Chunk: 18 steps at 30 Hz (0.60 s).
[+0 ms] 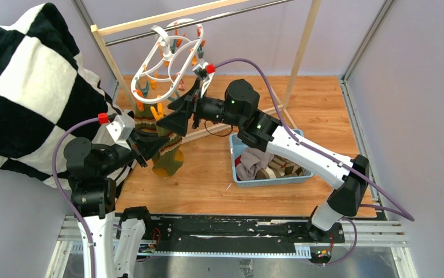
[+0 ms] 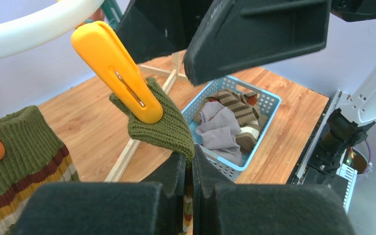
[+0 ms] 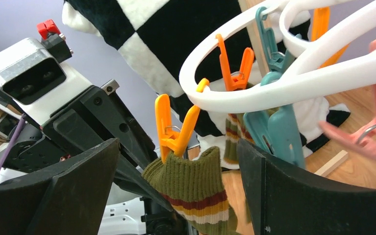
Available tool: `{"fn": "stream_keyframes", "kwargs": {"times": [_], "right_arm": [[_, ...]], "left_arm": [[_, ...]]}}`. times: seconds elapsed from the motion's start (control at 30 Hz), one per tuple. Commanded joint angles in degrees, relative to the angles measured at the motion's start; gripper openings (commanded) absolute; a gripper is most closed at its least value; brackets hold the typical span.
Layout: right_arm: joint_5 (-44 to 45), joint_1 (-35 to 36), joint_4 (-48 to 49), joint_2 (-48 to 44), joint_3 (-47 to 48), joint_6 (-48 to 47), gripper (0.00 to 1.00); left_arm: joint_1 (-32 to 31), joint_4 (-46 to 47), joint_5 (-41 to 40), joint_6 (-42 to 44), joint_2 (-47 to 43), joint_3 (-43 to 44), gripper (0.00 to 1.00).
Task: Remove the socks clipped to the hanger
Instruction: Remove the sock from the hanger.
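- The rack [image 1: 208, 20] stands across the table's [image 1: 219, 191] far side, at 12 o'clock.
- The hanger [image 1: 170, 58] hangs tilted from the rack's rod, toward 11 o'clock.
- The blanket [image 1: 22, 87] lies at 9 to 10 o'clock, left of the hanger.
- Two socks dangle below the hanger: the farther sock [image 1: 146, 121] at its 7 o'clock, the nearer sock [image 1: 170, 156] at its 6 o'clock, under a clothespin [image 2: 122, 73].
- The basket [image 1: 271, 182] sits on the table at 3 to 4 o'clock, with loose socks [image 1: 254, 165] inside.
- The left gripper [image 1: 148, 147] meets the nearer sock from 9 o'clock.
- The right gripper [image 1: 179, 119] is above that sock, at its 1 o'clock, one finger on each side.
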Motion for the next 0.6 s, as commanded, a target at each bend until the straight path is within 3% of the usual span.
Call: {"fn": "stream_keyframes", "kwargs": {"times": [0.0,0.17,0.57], "right_arm": [[3.75,2.38,-1.28,0.80,1.94,-2.74,0.92],[4.85,3.55,-1.40,1.72,3.06,-3.21,0.82],[16.38,7.34,-8.27,5.18,11.16,-10.44,0.76]], "left_arm": [[0.11,1.41,-1.01,-0.73,-0.54,-0.52,0.04],[0.11,1.04,-1.66,-0.25,-0.33,-0.27,0.03],[0.07,0.73,-5.36,0.35,-0.20,-0.47,0.00]]}}
